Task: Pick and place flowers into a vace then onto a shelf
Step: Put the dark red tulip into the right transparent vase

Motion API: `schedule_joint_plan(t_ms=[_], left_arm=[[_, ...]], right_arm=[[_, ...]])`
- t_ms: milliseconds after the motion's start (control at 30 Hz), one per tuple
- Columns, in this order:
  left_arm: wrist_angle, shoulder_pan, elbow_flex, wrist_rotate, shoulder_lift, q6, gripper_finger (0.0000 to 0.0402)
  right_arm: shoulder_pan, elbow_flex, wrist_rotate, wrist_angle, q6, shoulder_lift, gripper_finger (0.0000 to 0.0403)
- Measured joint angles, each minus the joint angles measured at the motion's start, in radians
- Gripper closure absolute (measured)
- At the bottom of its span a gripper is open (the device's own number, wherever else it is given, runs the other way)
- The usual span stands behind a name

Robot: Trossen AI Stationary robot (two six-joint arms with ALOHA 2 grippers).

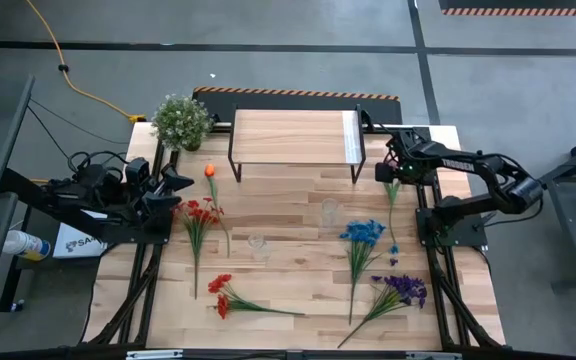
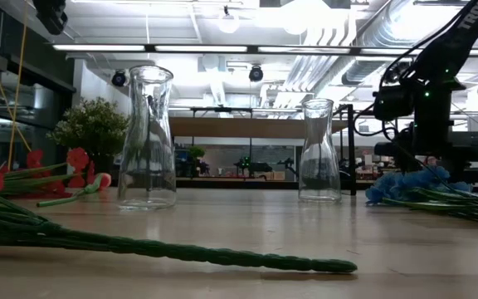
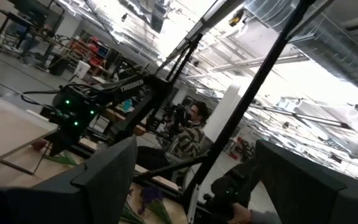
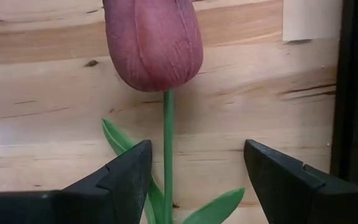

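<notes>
A dark red bud (image 4: pixel 154 43) on a green stem (image 4: pixel 168 143) lies flat on the table near its right edge, by the shelf (image 1: pixel 296 138). My right gripper (image 4: pixel 197 180) hangs open above it, pointing down, with the stem below the gap and nearer one finger. It touches nothing. Two clear glass vases (image 1: pixel 329 213) (image 1: pixel 258 245) stand upright mid-table. An orange tulip (image 1: pixel 210 172), red bunches (image 1: pixel 200 212) (image 1: pixel 220 295), a blue spray (image 1: pixel 363 233) and a purple spray (image 1: pixel 403 290) lie flat. My left gripper (image 1: pixel 180 185) waits open at the left edge.
A bushy potted plant (image 1: pixel 181 120) stands at the far left corner. The shelf's black leg (image 4: pixel 353 93) is close beside my right gripper. A long green stem (image 2: pixel 181 247) lies across the near table. A person (image 3: pixel 191 134) sits in the room beyond the table.
</notes>
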Motion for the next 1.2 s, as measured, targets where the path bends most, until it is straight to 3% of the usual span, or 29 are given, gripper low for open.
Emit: schedule_joint_plan(t_ms=[433, 1200], left_arm=[[0.000, 0.000, 0.000, 0.001, 0.000, 0.000, 0.0043], [-0.023, 0.000, 0.000, 0.001, 0.000, 0.000, 0.0043]], right_arm=[[0.000, 0.014, 0.023, 0.020, -0.009, 0.000, 0.0172], [-0.002, 0.013, 0.044, 0.053, -0.050, 0.002, 0.0373]])
